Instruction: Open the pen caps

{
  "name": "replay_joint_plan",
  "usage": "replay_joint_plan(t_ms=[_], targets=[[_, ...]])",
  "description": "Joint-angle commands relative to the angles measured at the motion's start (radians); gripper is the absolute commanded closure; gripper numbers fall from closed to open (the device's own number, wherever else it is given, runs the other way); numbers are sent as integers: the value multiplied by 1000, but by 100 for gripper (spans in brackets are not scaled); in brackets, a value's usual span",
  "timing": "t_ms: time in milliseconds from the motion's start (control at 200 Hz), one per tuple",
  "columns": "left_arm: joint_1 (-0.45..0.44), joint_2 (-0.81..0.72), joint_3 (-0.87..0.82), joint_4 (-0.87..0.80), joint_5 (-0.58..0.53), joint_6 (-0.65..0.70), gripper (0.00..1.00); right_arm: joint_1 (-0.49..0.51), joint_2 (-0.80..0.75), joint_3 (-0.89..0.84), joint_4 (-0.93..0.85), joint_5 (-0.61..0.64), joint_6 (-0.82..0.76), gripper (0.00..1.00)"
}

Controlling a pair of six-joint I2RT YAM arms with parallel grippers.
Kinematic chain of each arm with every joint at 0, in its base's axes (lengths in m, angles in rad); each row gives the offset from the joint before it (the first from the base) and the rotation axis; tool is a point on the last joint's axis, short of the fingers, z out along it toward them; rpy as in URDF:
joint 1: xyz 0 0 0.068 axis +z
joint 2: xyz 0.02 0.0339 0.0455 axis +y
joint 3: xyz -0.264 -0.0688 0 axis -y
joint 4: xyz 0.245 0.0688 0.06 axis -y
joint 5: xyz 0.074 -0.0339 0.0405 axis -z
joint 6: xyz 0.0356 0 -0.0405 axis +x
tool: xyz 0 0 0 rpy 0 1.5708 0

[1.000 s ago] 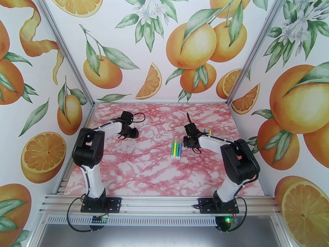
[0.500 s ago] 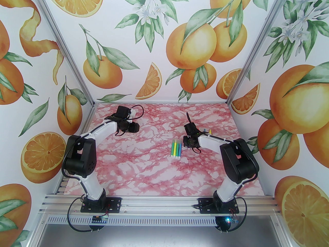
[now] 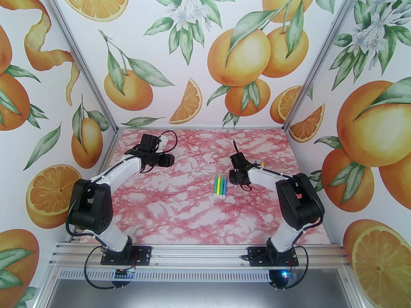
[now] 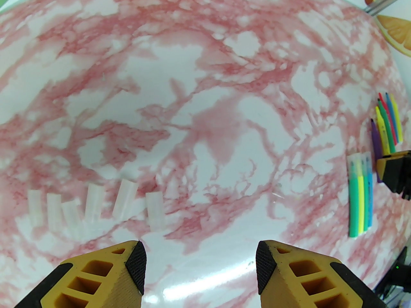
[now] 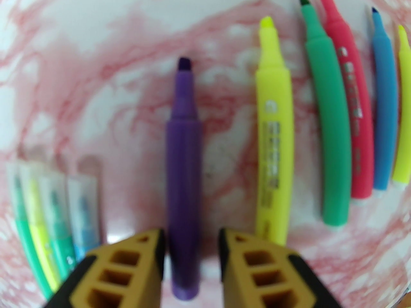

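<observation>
four clear slim plastic caps [image 5: 53, 181] sit on markers left of my right fingers [image 5: 151, 245] | likely light, slick, stiff: pinch mid-cap, brace barrel | right fingers parted astride bare purple marker [image 5: 184, 172] | left fingers [image 4: 135, 261] spread, empty

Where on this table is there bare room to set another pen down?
Bare: the near half of the table, between its near edge and the capped pens; also the middle, between the loose caps and those pens. Crowded: the right, where open pens lie by the right gripper.
</observation>
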Motion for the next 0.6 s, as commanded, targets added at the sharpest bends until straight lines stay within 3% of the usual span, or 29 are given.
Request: replay_joint_plan(t_ms=[0,320,595], targets=[[2,-39,-14,35,17,9,39,23,-71,19,-31,12,-2,64],[2,-36,-66,112,41,-42,39,135,-107,24,-43,-2,12,56],[1,-35,-69,120,42,-39,39,170,-98,-8,-31,-34,48,55]])
